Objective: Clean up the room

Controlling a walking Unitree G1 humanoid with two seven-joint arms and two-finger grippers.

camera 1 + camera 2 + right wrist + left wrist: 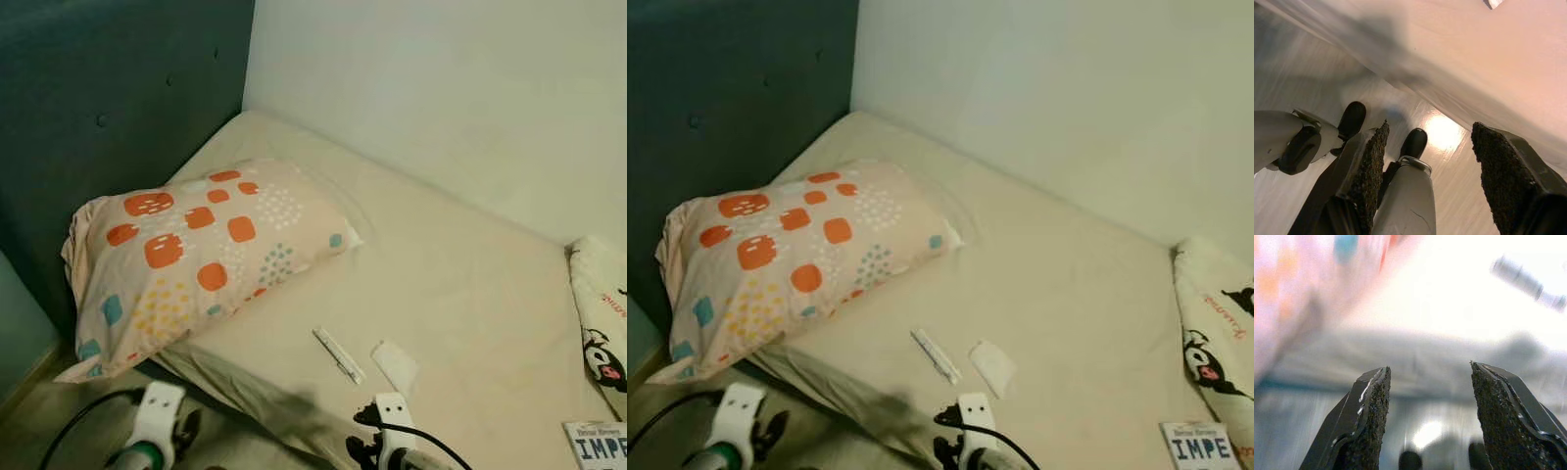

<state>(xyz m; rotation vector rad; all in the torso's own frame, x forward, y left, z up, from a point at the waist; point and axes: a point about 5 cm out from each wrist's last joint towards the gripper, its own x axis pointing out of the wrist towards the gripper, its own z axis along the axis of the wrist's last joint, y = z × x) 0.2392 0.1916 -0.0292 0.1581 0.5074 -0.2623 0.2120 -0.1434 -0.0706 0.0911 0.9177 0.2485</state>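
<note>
Beige mattress [460, 284] against a white wall holds a patterned pillow [191, 255] at ten o'clock, while a slim white stick [338, 354] and a paper scrap [394, 364] await pickup just above both grippers, left [1422, 416] and right [1425, 171], spread wide and empty.

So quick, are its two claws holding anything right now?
Left gripper: open, holding nothing, facing the bed edge.
Right gripper: open, holding nothing, pointing at the floor.

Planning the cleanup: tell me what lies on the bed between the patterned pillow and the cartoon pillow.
Between the patterned pillow and the cartoon pillow, the left eye view shows a thin white stick and a small white wrapper on bare sheet.
</note>
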